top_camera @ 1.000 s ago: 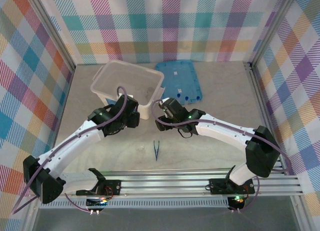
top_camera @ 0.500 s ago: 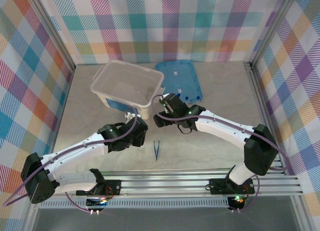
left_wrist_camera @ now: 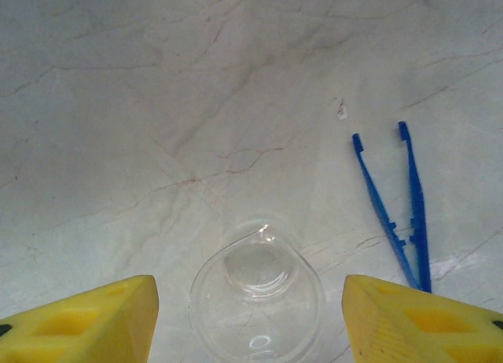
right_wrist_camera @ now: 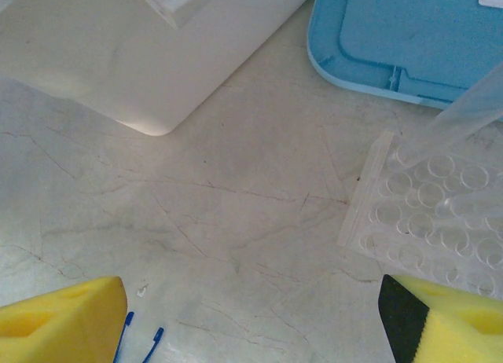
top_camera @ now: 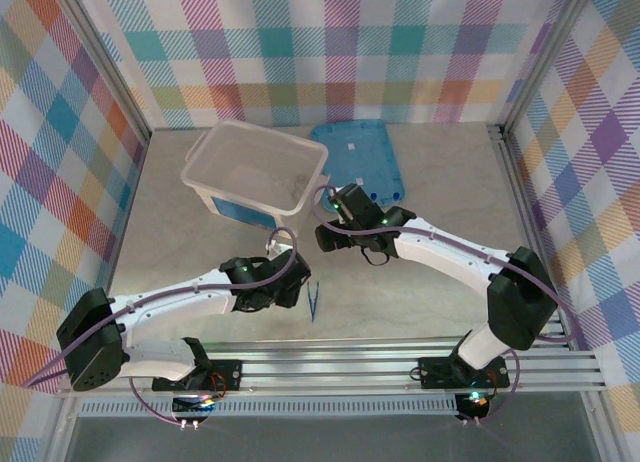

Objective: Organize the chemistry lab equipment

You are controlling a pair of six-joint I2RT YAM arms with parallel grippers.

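Left claw [left_wrist_camera: 250,304] was held wide either side of the glass beaker [left_wrist_camera: 257,288], likely light, slick and fragile, best squeezed gently mid-wall.

Wears white shells over black joints on left arm [top_camera: 170,300] and right arm [top_camera: 445,254]; trails purple cables [top_camera: 284,230] along both; sits on black bases [top_camera: 205,367] with green lights [top_camera: 470,395]; ends in blunt yellow fingers [left_wrist_camera: 86,324].

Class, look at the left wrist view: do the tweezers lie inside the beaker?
No, the tweezers lie on the table beside the beaker, apart from it.
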